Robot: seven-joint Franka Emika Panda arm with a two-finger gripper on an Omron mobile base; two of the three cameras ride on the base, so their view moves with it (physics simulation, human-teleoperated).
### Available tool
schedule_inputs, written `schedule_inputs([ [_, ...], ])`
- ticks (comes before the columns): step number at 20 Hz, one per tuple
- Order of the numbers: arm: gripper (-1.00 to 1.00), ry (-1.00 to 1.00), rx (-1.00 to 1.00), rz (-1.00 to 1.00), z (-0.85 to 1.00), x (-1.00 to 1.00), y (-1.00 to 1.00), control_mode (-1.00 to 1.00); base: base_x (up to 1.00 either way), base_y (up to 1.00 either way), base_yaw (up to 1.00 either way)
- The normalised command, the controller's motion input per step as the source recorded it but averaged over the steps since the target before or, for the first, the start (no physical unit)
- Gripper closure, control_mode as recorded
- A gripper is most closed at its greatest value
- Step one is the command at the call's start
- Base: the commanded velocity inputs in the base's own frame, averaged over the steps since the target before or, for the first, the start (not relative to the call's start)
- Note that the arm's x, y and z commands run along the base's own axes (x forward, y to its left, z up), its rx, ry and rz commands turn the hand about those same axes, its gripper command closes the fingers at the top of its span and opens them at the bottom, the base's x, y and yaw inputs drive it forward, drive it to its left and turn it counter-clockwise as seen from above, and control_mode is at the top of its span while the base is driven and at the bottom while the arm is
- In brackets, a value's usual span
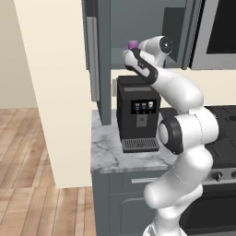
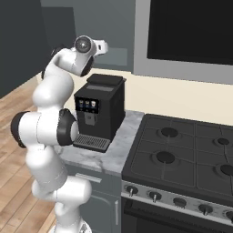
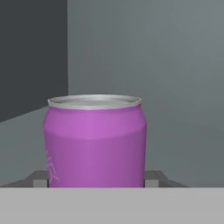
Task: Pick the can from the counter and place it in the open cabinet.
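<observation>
The can (image 3: 95, 142) has a purple body and a pale silver top, and it stands upright between my fingertips (image 3: 152, 177). My gripper (image 3: 96, 178) is shut on the can. From the left base view the can (image 1: 133, 44) and my gripper (image 1: 131, 50) are inside the open cabinet (image 1: 138, 23), above the coffee machine. The cabinet's grey back wall (image 3: 166, 65) rises behind the can. The can's bottom is hidden, so I cannot tell whether it rests on the shelf. The counter is in view.
The cabinet door (image 1: 94, 55) with its long bar handle stands open to the left of my hand. A black coffee machine (image 1: 137, 113) sits on a small marble top (image 1: 106, 152) over grey base cabinets. A stove (image 2: 186, 154) lies to the right, with a microwave (image 2: 191, 32) above it.
</observation>
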Motion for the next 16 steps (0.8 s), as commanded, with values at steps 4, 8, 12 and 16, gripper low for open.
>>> schedule_inputs([
  [4,1.00,0.03,0.00,-0.01,-0.02,0.31,0.00,-1.00,0.00,0.00,0.00],
  [8,1.00,0.00,0.00,0.00,-0.07,0.26,-0.01,-1.00,0.00,0.00,0.00],
  [12,1.00,0.00,0.00,0.00,-0.14,0.18,-0.01,-1.00,0.00,0.00,0.00],
  [16,1.00,0.00,0.03,0.00,-0.15,0.10,-0.04,-1.00,0.00,0.00,0.00],
])
